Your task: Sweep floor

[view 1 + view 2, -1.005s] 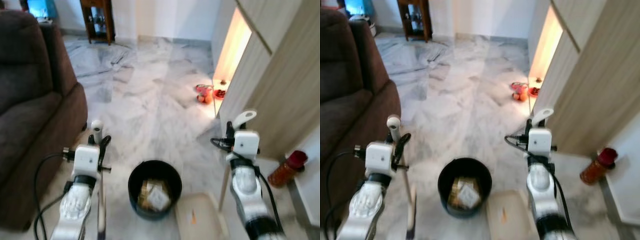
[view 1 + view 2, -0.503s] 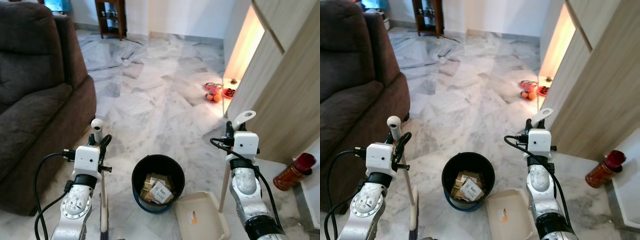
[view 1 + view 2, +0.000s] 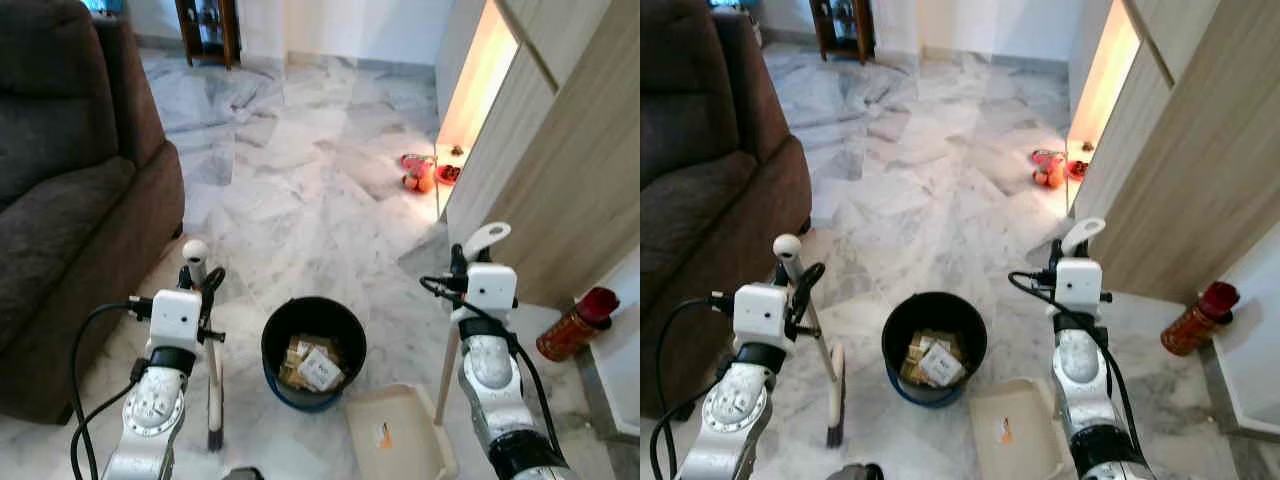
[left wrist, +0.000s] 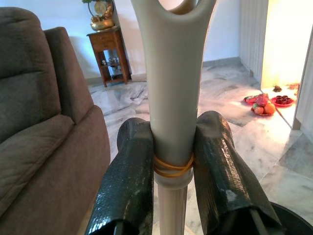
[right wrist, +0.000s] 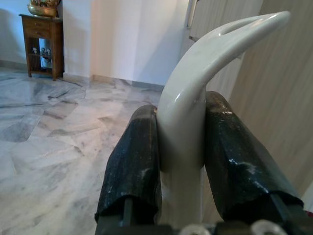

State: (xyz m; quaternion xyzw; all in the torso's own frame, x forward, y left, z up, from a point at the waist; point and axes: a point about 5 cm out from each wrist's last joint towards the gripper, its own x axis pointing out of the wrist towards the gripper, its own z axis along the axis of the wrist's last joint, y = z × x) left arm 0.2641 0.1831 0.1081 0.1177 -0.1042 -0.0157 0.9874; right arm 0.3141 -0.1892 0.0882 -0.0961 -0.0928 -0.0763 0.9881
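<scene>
Marble floor [image 3: 300, 190], left tool [image 4: 173, 161] clamping broom [image 3: 212, 385]; right tool [image 5: 181, 147] clamping dustpan [image 3: 395, 440], sofa [image 3: 60, 200] beside

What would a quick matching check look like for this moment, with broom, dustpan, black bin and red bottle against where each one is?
Things:
1. broom
2. dustpan
3. black bin
4. red bottle

Places:
A. on the floor between the two arms, with paper scraps inside
B. handle clamped in the left gripper
C. by the wooden wall, on the robot's right
D. handle clamped in the right gripper, pan on the floor beside the bin

Pairs: 1-B, 2-D, 3-A, 4-C
</scene>
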